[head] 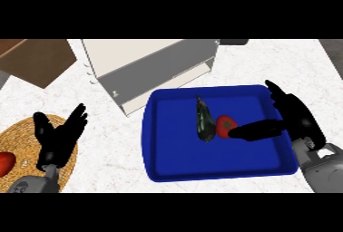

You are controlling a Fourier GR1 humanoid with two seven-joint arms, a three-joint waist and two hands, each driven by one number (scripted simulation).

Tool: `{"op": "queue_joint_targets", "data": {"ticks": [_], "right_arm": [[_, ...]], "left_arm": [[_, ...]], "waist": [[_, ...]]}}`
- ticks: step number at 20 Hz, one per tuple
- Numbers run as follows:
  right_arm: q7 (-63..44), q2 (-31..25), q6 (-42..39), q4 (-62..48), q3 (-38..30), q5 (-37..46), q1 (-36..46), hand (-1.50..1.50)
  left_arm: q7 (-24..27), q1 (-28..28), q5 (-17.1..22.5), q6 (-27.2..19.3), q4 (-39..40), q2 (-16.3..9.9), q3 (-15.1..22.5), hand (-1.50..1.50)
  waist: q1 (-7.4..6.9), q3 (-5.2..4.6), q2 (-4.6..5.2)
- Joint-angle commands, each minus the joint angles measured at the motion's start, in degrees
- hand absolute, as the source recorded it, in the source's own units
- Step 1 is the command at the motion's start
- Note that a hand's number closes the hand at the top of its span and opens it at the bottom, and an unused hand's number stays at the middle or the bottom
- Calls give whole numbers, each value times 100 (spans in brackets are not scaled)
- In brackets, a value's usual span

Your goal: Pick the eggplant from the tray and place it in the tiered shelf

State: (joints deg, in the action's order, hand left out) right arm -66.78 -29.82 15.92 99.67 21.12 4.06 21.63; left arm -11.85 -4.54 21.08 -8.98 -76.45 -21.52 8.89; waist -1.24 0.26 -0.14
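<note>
The tray [155,136] is deep blue; the eggplant [204,121] on it is dark, almost black-green, beside a red tomato [225,125]. My right hand [291,115] and left hand [60,136] are black on grey forearms. The surface [107,149] is white, faintly speckled; the mat [20,136] is woven tan.

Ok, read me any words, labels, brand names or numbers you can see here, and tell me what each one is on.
None: no readable text shows anywhere.
The blue tray, the eggplant, the red vegetable beside it, the tiered shelf and the woven mat carry no lettering or labels.
Both hands, left and right, are plain black.
</note>
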Motion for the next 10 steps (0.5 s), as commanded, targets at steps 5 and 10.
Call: {"op": "queue_joint_targets", "data": {"ticks": [5,10], "right_arm": [[-1299,757,-89,-664,622,435,551,-150],[-1363,854,-173,-1207,485,505,648,-150]], "left_arm": [[-236,152,-2,12,-13,112,-4,0],[-69,305,-99,-7,-103,142,-38,0]], "waist": [[67,-34,9],[69,-33,7]]}}
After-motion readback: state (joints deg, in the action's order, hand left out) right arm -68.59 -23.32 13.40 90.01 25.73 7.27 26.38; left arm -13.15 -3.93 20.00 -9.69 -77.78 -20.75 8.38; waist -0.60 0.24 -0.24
